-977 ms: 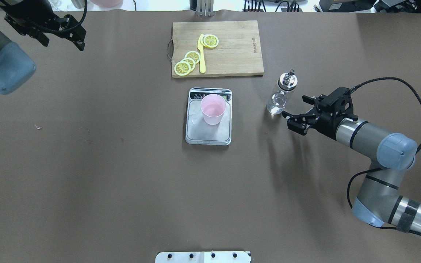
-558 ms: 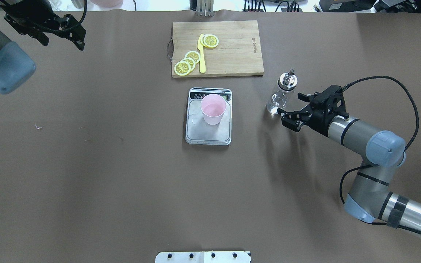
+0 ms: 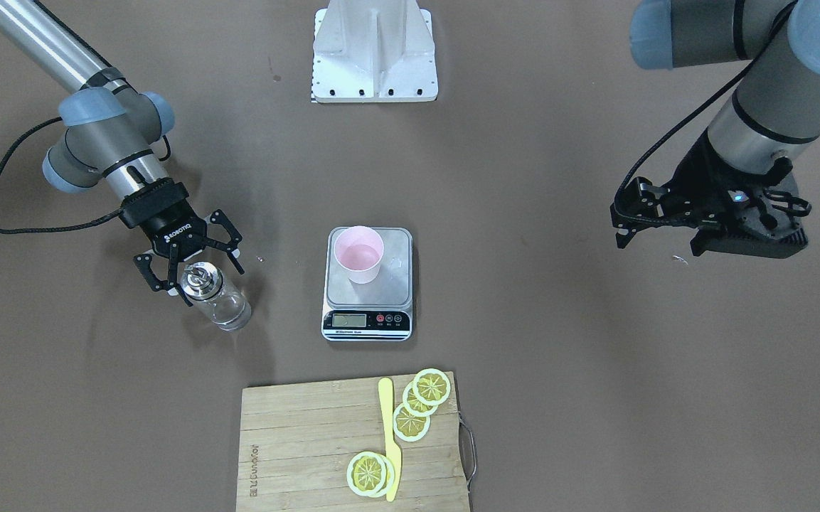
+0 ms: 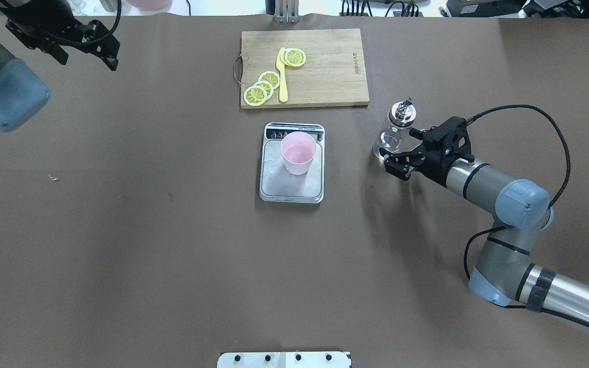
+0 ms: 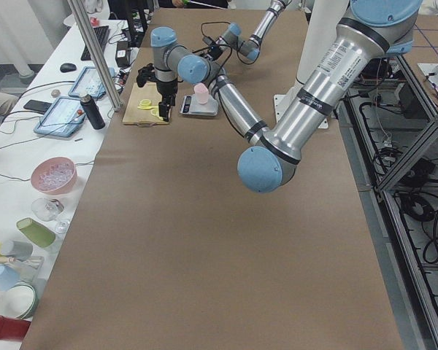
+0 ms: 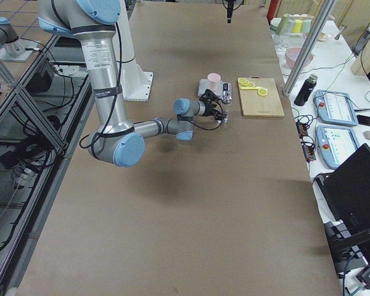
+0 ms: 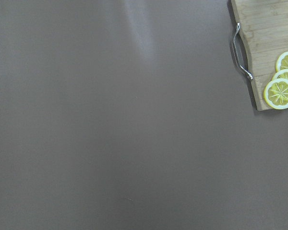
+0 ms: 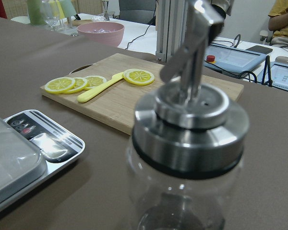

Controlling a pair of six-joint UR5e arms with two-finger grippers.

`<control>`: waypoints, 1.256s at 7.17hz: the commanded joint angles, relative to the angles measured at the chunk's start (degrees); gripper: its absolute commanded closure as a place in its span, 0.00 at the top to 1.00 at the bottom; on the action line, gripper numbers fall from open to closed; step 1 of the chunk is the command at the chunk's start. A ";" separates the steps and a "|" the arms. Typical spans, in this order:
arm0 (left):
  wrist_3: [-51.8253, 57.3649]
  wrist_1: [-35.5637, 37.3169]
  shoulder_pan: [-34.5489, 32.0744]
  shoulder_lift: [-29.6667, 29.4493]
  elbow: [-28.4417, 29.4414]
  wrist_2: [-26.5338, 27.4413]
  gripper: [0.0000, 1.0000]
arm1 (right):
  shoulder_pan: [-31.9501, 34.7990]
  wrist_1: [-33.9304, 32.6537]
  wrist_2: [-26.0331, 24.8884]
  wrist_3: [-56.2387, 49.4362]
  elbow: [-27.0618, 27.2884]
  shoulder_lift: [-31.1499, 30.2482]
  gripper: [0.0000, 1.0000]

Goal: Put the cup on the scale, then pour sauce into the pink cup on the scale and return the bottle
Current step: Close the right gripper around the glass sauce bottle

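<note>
the cup stands upright, mouth up, on the scale in the middle of the bench. it sits on the half of the platform nearest the display. the scale's long axis runs from the robot's edge to the far edge, with the black display strip facing the far edge.

the bottle stands on the bench between the scale and the right end, well apart from the scale. its long axis is vertical and its metal cap is on top. the spout slants upward, leaning toward the far edge.

the right gripper is low and slants downward, reaching in from the right end. its jaws are spread wide with the bottle at the mouth of the gap, one finger on each side. whether they touch the glass cannot be told.

the left gripper hangs over the far left corner, jaws spread, holding nothing.

a cutting board lies by the far edge, its long side parallel to that edge and its wire handle toward the left end. on it are lemon slices and a yellow knife.
</note>
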 commanded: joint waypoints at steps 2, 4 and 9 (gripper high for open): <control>0.00 0.00 -0.09 0.00 0.04 0.01 0.99 | 0.41 0.05 -0.01 0.00 -2.71 2.12 0.93; 0.00 0.00 -0.09 0.00 0.04 0.01 0.99 | 0.76 0.48 0.25 0.00 -4.02 2.12 0.93; 0.00 0.00 -0.18 -0.09 0.04 -0.08 0.99 | 0.59 1.72 -0.01 0.00 -4.56 2.38 0.86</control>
